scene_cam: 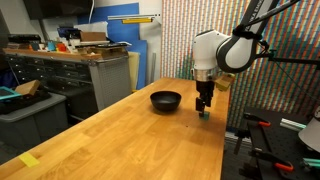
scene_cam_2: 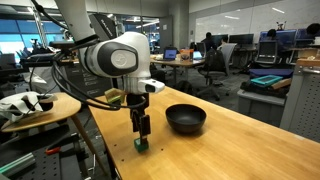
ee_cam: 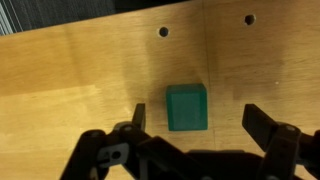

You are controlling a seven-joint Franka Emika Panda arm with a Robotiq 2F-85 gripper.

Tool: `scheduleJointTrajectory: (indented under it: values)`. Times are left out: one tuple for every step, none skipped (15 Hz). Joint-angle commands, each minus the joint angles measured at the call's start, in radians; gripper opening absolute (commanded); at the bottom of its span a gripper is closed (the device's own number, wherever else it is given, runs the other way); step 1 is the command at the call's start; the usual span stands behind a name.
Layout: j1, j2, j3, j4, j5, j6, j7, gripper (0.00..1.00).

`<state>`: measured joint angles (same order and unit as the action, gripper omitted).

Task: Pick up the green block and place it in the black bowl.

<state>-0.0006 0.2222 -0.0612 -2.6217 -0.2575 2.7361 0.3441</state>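
A: Where's the green block (ee_cam: 187,107)?

B: Flat on the table (scene_cam: 120,140), close to the long edge on the arm's side. It shows in both exterior views (scene_cam: 204,114) (scene_cam_2: 141,146) as a small green spot right under the fingertips.

A: Jaws?

B: Spread wide, nothing held. In the wrist view the block sits between the two fingers (ee_cam: 137,118) with wood showing on both sides. It's off-centre, nearer the finger on the picture's left. No contact that I can see.

A: Height over the block?

B: Low. In an exterior view the tips look level with the block or just above it; can't tell closer than that.

A: Black bowl (scene_cam: 166,100)?

B: Upright on the table, further in from that edge, near the block but apart from it. It looks empty in an exterior view (scene_cam_2: 186,119).

A: Arm (scene_cam_2: 120,55) pose?

B: Wrist pointing straight down over the block, reaching in across the table edge.

A: Anything else in the wrist view?

B: Two small holes (ee_cam: 164,32) in the tabletop beyond the block. Block faces plain, squared roughly to the fingers.
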Motion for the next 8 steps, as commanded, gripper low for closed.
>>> scheduleJointTrajectory:
  values:
    - [0.033, 0.046, -0.039, 0.021, -0.003, 0.035, -0.005, 1.00]
    - [0.037, 0.055, -0.045, 0.023, -0.003, 0.039, -0.005, 1.00]
    - [0.041, 0.064, -0.049, 0.026, 0.001, 0.045, -0.009, 1.00]
    - [0.044, 0.073, -0.053, 0.028, 0.003, 0.050, -0.011, 1.00]
    - [0.048, 0.081, -0.057, 0.031, 0.005, 0.052, -0.013, 1.00]
    - [0.051, 0.087, -0.060, 0.033, 0.007, 0.058, -0.014, 0.75]
    - [0.054, 0.092, -0.062, 0.034, 0.009, 0.064, -0.014, 0.74]
    - [0.058, 0.096, -0.064, 0.036, 0.010, 0.066, -0.015, 0.66]
